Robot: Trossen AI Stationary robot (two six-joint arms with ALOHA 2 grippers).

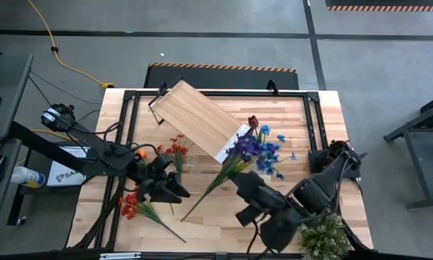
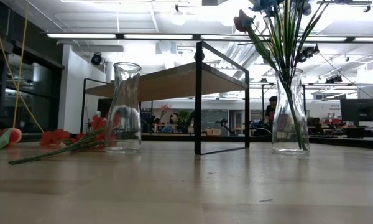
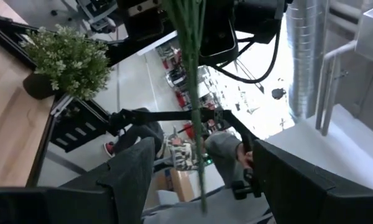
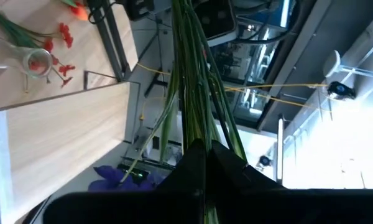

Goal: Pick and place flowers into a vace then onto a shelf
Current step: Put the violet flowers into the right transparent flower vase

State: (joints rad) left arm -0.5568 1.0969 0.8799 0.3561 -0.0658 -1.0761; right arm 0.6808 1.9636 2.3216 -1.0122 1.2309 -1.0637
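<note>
Flowers (image 1: 251, 153) with blue blooms stand bunched in a clear vase (image 2: 290, 115) just ahead of the right pincer (image 1: 247, 189), whose fingers are clamped tight on the green stems (image 4: 189, 99) of a purple bunch. Behind that vase sits the shelf (image 1: 200, 120), a light-wood board on a thin black frame. Over on the left, the left pincer (image 1: 175, 189) has its fingers spread apart just short of the purple bunch's stems without touching them. A second, empty vase (image 2: 124, 107) stands close beside this pincer, with red flowers (image 1: 176, 150) next to it and another red spray (image 1: 133, 206) lying flat on the worktop (image 1: 209, 224) nearby
</note>
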